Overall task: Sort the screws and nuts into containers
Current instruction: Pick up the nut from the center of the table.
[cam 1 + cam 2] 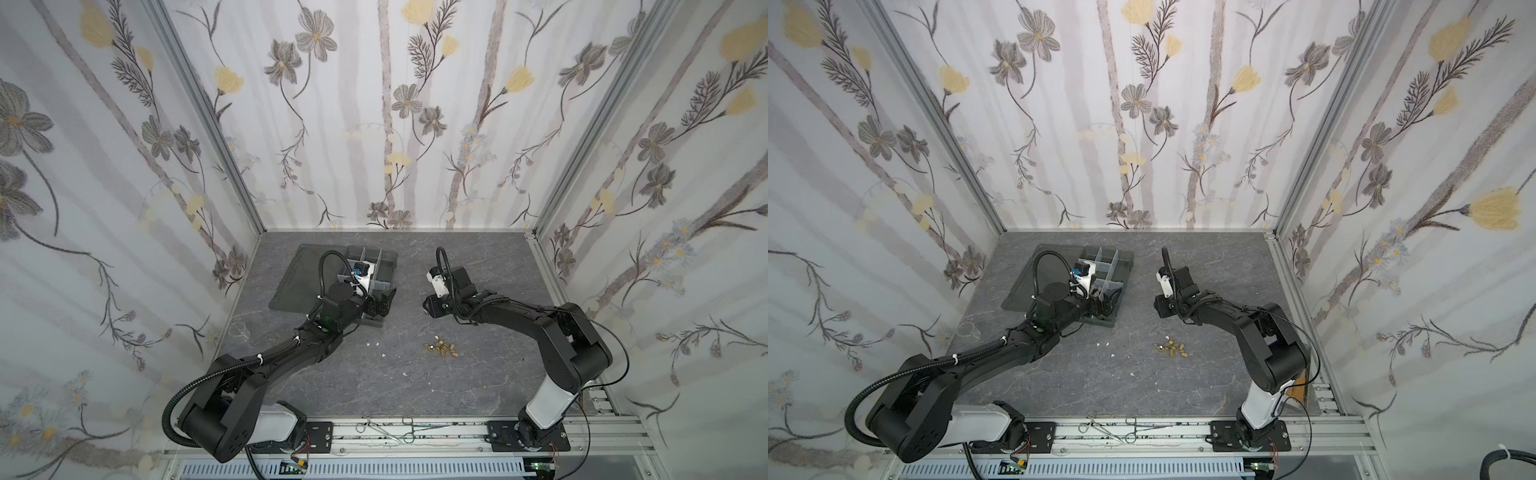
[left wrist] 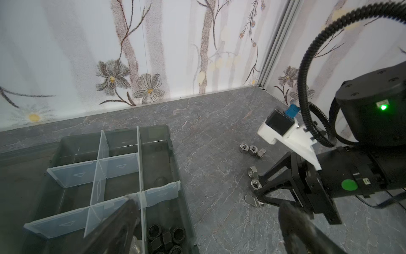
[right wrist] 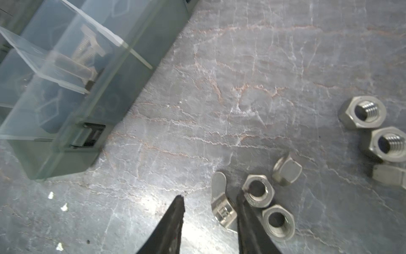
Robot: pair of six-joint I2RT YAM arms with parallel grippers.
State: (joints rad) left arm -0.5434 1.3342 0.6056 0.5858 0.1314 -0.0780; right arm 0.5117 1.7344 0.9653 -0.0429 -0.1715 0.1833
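A silver wing nut (image 3: 222, 210) lies between the half-open jaws of the right gripper (image 3: 209, 195), touching one; hex nuts (image 3: 267, 199) sit just beside. Its stamp is too blurred to read. The left gripper (image 2: 207, 204) gapes wide over the edge of the box (image 2: 175, 171).

On the tabletop (image 3: 241, 77), a wing nut (image 3: 222, 206) lies between the right gripper (image 3: 209, 196) fingers. Hex nuts (image 3: 269, 195) cluster just outside one finger, and the organizer box (image 3: 66, 154) sits well apart beyond the other. The left gripper (image 2: 208, 202) straddles the box's side wall.
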